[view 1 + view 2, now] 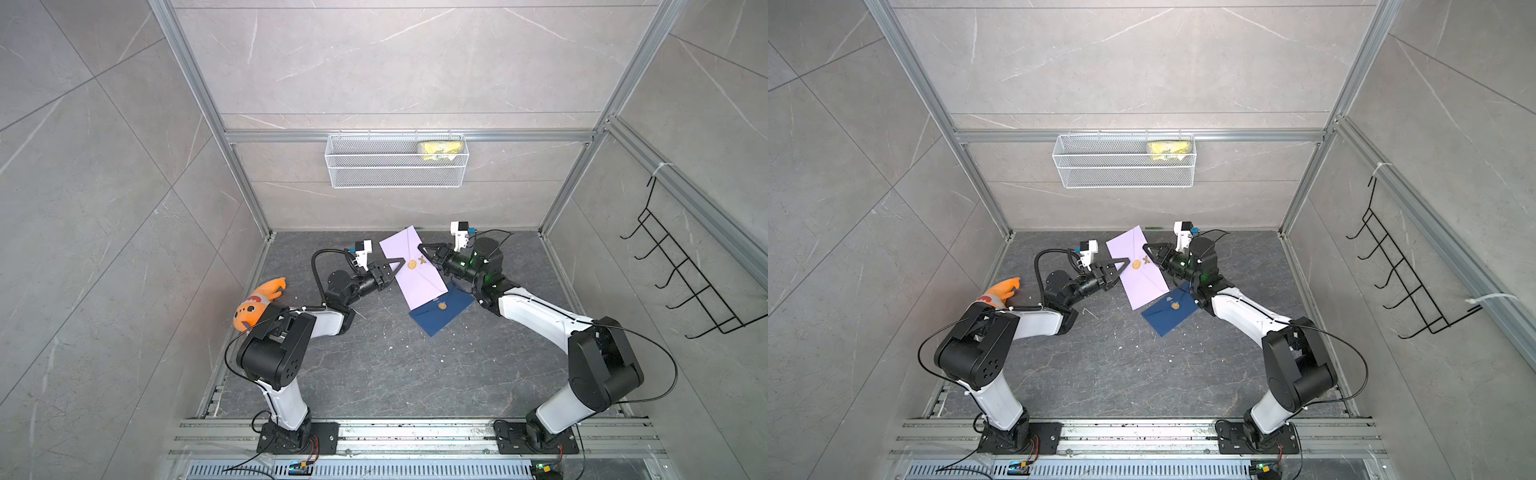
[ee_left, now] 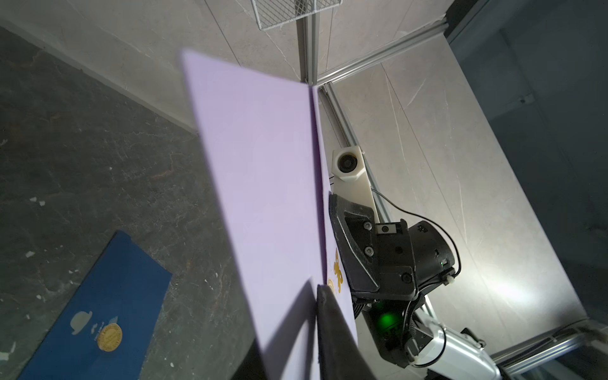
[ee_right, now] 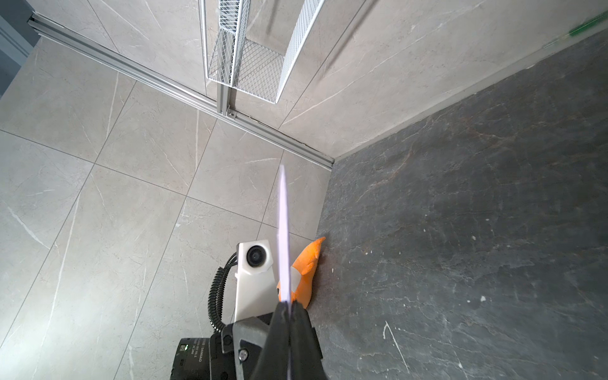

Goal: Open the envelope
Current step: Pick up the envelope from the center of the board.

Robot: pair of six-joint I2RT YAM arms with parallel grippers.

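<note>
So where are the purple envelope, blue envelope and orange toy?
purple envelope (image 1: 419,286): in a top view, its bare lower half
blue envelope (image 1: 436,322): in a top view, below its gold seal
orange toy (image 1: 270,290): in a top view, its plain orange part

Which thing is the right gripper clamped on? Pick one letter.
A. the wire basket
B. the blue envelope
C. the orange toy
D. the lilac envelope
D: the right gripper is shut on the edge of the lilac envelope, while the blue envelope lies flat on the table.
</note>
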